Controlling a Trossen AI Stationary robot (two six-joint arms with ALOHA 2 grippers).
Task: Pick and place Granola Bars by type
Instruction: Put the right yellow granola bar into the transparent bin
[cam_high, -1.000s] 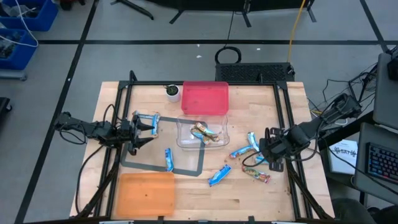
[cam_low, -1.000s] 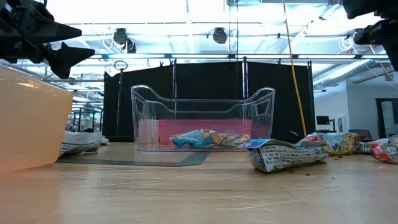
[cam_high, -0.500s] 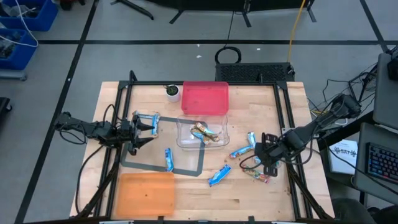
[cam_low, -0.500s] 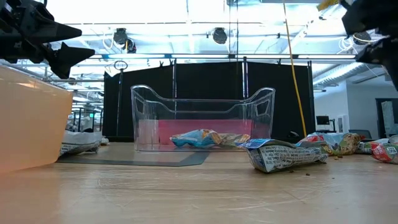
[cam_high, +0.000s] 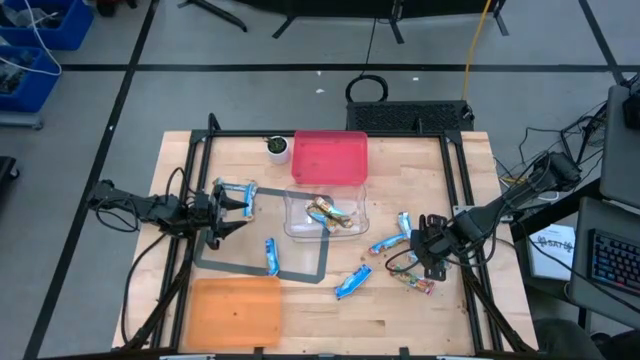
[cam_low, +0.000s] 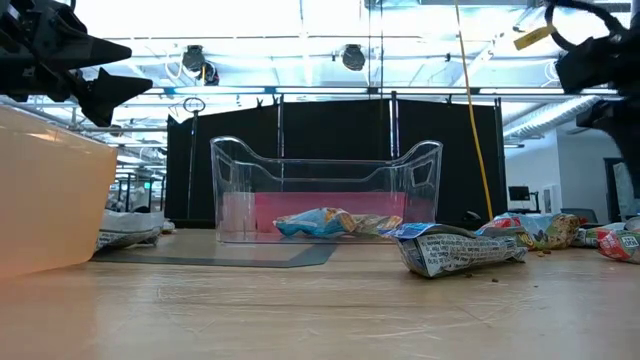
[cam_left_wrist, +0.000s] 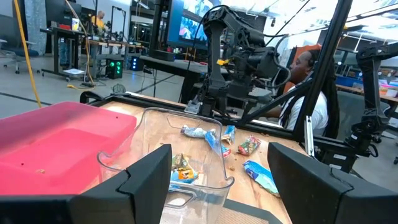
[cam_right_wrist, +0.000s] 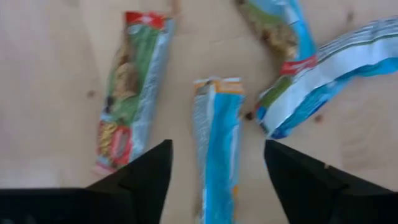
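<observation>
Granola bars lie loose on the wooden table. My right gripper (cam_high: 418, 252) hangs open, pointing down, over the right-hand group. A blue bar (cam_right_wrist: 217, 140) lies lengthwise below the gap between its fingers, untouched, with a tan and green bar (cam_right_wrist: 132, 87) beside it and blue-and-white bars (cam_right_wrist: 323, 71) on the other side. Further blue bars (cam_high: 352, 282) (cam_high: 271, 256) lie nearer the middle. My left gripper (cam_left_wrist: 217, 158) waits open and level at the table's left, facing the clear container (cam_high: 325, 212), which holds a few bars (cam_high: 330, 214).
A red bin (cam_high: 330, 157) stands behind the clear container, and a small white cup (cam_high: 277, 148) to its left. An orange bin (cam_high: 237, 312) sits at the near left, beside a grey mat outline (cam_high: 300, 272). A person (cam_left_wrist: 305, 68) sits beyond the table's right side.
My right gripper has come down toward the bars at the table's right and shifted a little toward the table's left. The bars have stayed where they lay.
</observation>
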